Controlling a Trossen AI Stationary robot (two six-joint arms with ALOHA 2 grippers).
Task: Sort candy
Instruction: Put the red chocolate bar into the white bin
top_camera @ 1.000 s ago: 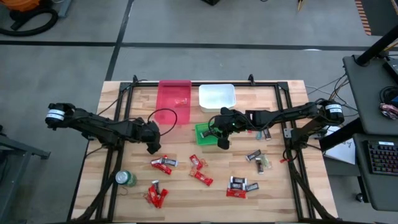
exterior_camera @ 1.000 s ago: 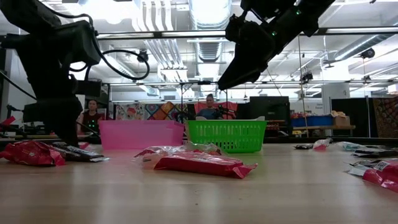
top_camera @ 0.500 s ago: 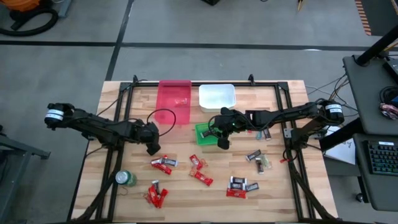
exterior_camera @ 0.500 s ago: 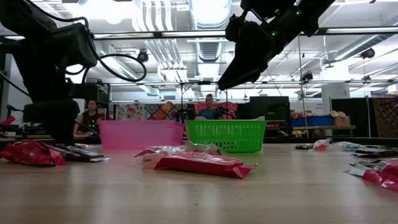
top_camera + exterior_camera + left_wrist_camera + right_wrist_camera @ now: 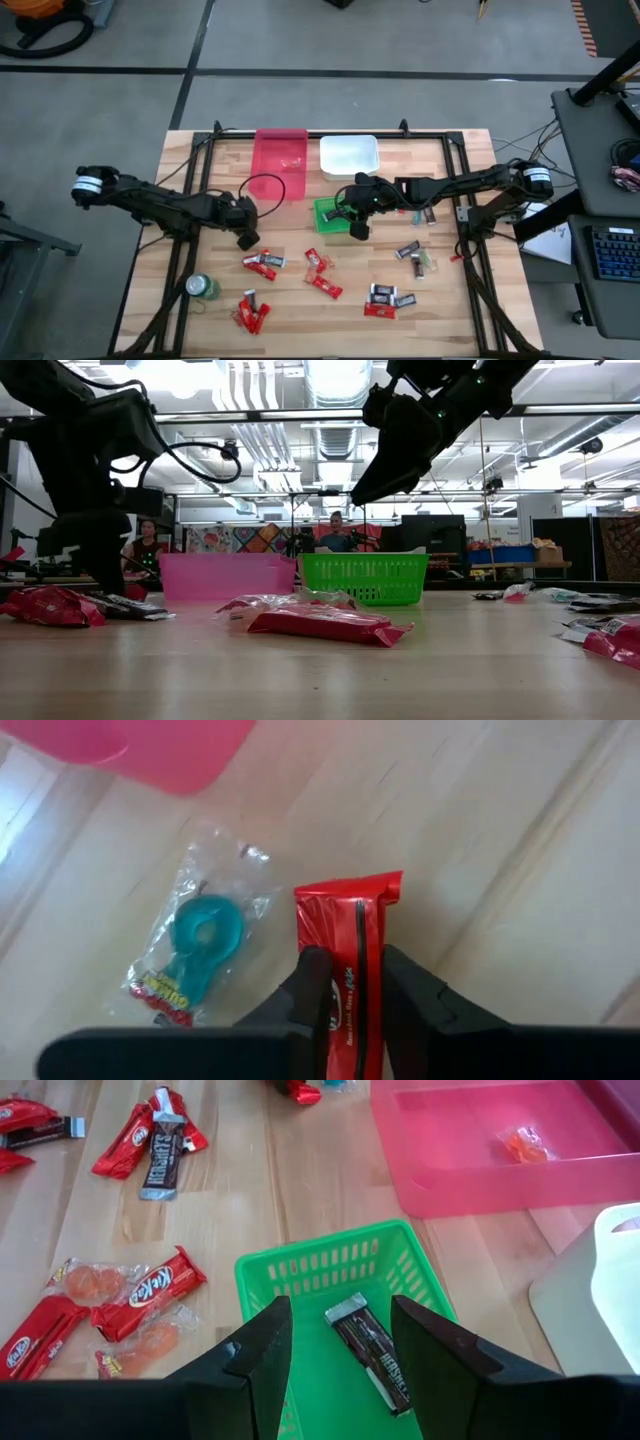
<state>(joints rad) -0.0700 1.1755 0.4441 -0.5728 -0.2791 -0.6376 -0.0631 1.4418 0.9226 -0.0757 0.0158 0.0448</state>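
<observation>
- Since the earlier frames, only the left gripper (image 5: 350, 982) has changed: its fingers have drawn in around a shiny red wrapped candy bar (image 5: 350, 960), and in the low view it sits at almost the same height at the left of the frame; the right arm has not shifted.
- Deciding relation: that red bar runs lengthwise straight out from the left gripper, its sealed end pointing toward the upper part of the left wrist frame and the fingers pinching its two long edges, so a straight lift suits it.
- Whether it has left the wooden desk (image 5: 440, 300) I cannot tell.
- Right gripper (image 5: 340, 1345) hangs unclenched and empty above the green mesh basket (image 5: 275, 1275), centre of the high view, where one dark black-and-silver wrapped bar (image 5: 372, 1350) lies.
- Counts, high view: three bins, namely the translucent pink plastic bin (image 5: 280, 160), the white plastic bin (image 5: 349, 156) and the basket; one green round can (image 5: 202, 288) at lower left.
- Loose candy lies in about six small clusters across the lower half; individual pieces are too small to count.
- One clear packet holding a teal ring sweet (image 5: 200, 945) lies just beside the gripped bar.
</observation>
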